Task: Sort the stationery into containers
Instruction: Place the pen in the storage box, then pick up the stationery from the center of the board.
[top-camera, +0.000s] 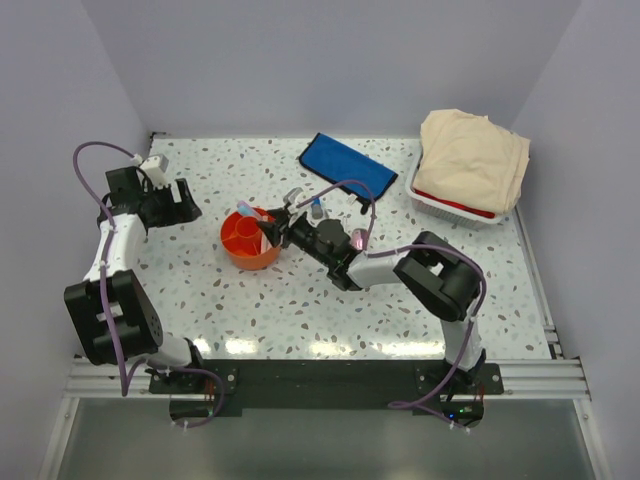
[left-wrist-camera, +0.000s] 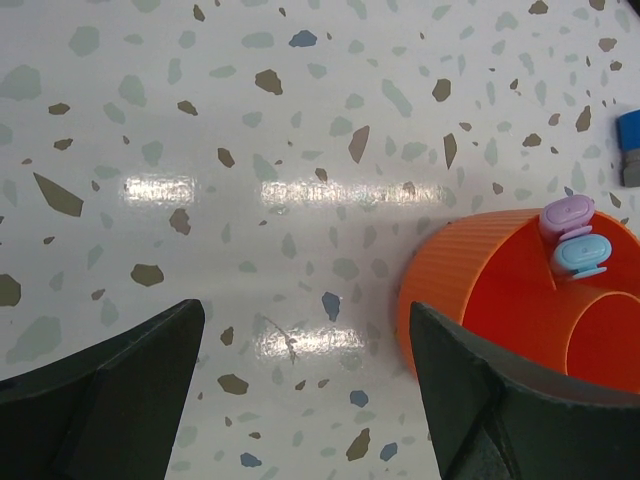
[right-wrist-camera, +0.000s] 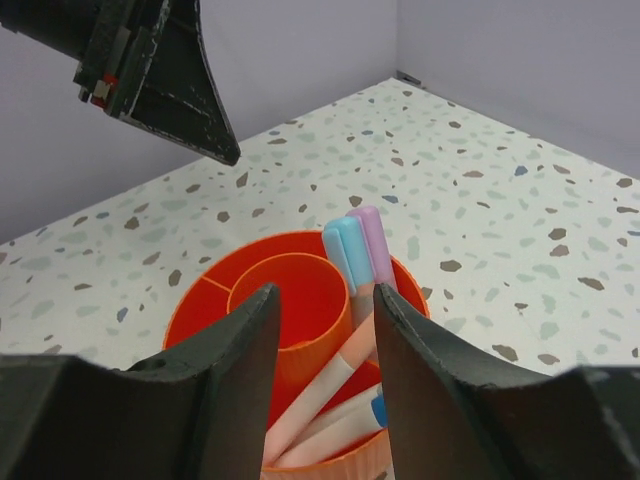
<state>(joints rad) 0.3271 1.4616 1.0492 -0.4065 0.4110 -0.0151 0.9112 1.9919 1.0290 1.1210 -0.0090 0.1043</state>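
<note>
The right gripper (right-wrist-camera: 325, 292) has its two fingers spread apart and pinches nothing. It hangs right over the orange tub (top-camera: 250, 262), I think so pens let go here land inside. A lilac marker (right-wrist-camera: 368, 235) and a light blue marker (right-wrist-camera: 343, 245) stand in the tub. The right arm stretches low to the left. The left gripper (left-wrist-camera: 306, 310), also spread, sits just left of the tub. The blue pouch (top-camera: 347, 165) lies far back.
</note>
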